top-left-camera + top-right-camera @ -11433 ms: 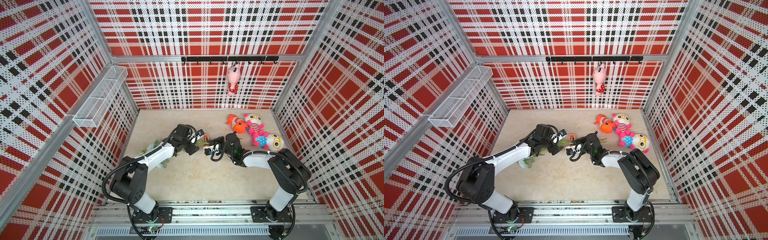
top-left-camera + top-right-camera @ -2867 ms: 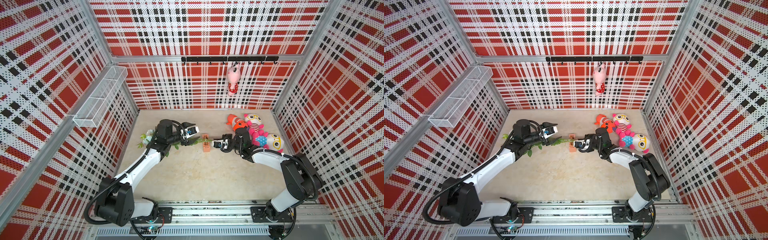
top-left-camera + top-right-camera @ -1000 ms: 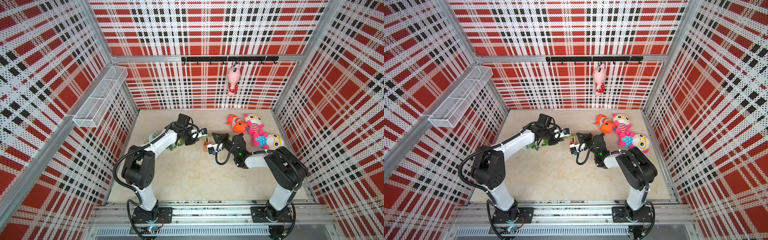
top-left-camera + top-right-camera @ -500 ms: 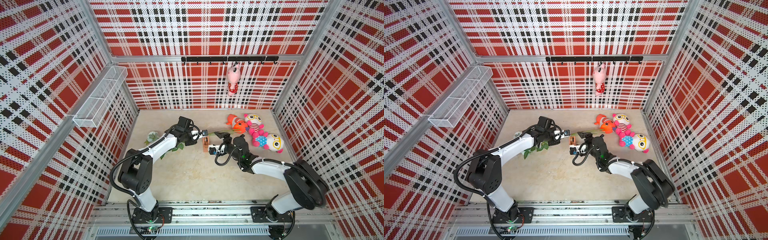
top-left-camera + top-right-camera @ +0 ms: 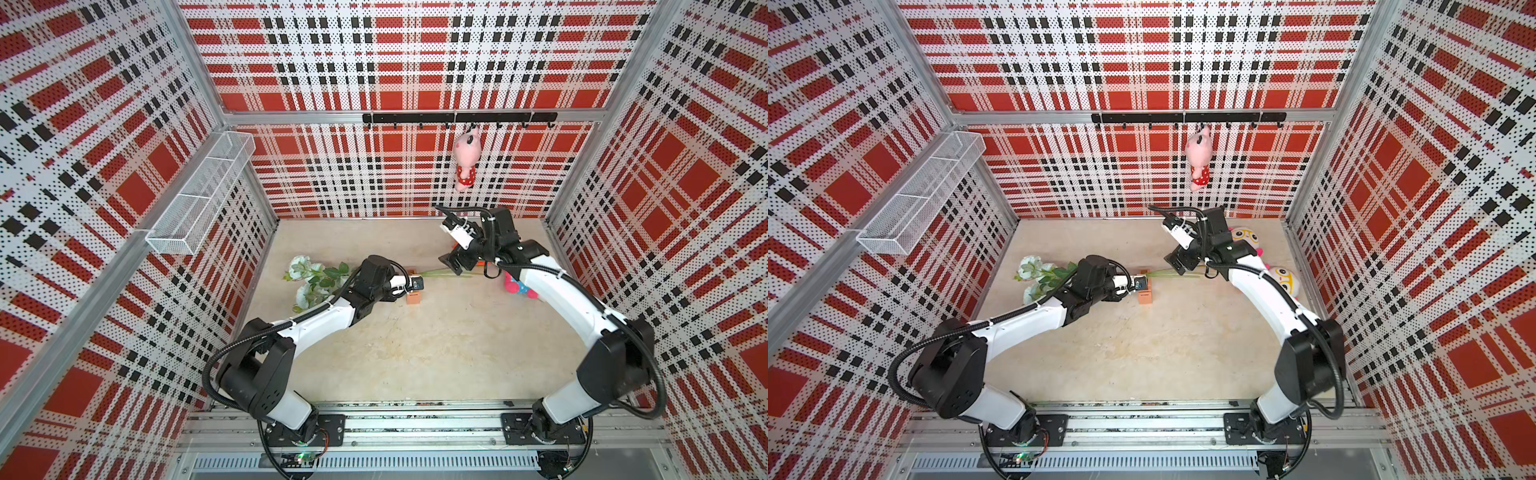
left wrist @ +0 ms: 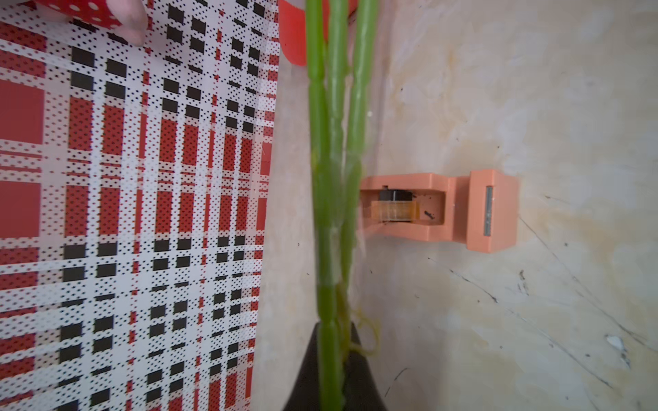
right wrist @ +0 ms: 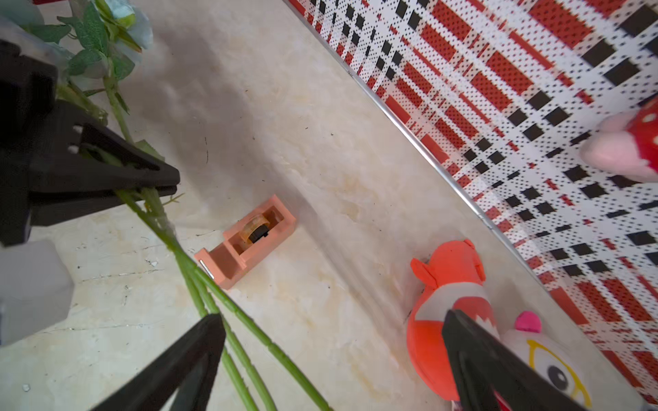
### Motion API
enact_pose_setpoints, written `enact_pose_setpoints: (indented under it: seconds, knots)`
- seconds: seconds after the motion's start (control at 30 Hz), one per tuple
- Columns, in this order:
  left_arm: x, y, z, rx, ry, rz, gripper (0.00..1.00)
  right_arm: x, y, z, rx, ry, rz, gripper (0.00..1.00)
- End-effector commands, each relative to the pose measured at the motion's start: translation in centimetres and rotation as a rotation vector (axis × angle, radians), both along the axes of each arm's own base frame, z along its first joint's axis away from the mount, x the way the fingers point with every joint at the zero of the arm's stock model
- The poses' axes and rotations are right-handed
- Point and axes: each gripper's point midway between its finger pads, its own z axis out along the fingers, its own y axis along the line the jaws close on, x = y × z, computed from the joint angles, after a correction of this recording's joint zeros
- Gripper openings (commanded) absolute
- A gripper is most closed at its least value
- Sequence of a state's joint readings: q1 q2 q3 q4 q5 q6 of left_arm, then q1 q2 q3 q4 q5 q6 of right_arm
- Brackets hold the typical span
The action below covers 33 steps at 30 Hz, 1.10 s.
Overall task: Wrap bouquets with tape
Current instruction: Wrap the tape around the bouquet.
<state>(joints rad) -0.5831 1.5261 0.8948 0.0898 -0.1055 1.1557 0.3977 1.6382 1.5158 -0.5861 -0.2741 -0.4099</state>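
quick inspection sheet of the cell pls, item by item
surface: beige tabletop, scuffed
job's things: bouquet roughly level, stems held; tape dispenser on the tabletop beside the stems
clutter: orange plush fish and yellow-eyed plush dolls by the right arm
grippers: left gripper shut on the stems; right gripper open above the stem ends, holding nothing
cables: black hoses looped at both arms, off the work
surroundings: plaid walls, wire basket, pink plush hanging from hook rail
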Motion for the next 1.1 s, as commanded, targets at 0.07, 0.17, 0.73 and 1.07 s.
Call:
enact_pose_setpoints:
  seconds: [0.07, 0.17, 0.73, 1.07]
  knots:
    - [1.1, -0.4, 6.8, -0.041, -0.298, 0.038, 0.0, -4.0, 1.9, -3.8, -0.036, 0.369, 0.19, 0.96]
    - [1.3, -0.4, 6.8, -0.018, -0.327, 0.054, 0.0, -3.8, 2.6, -4.7, -0.052, 0.402, 0.258, 0.96]
    - [0.4, -2.3, 7.2, -0.026, -0.354, 0.009, 0.0, -0.1, 4.4, -7.6, -0.082, 0.32, 0.356, 0.04]
    - [-1.6, -1.3, 12.3, -0.313, -0.366, -0.036, 0.44, 0.2, 5.1, -6.1, -0.034, 0.123, 0.416, 0.0]
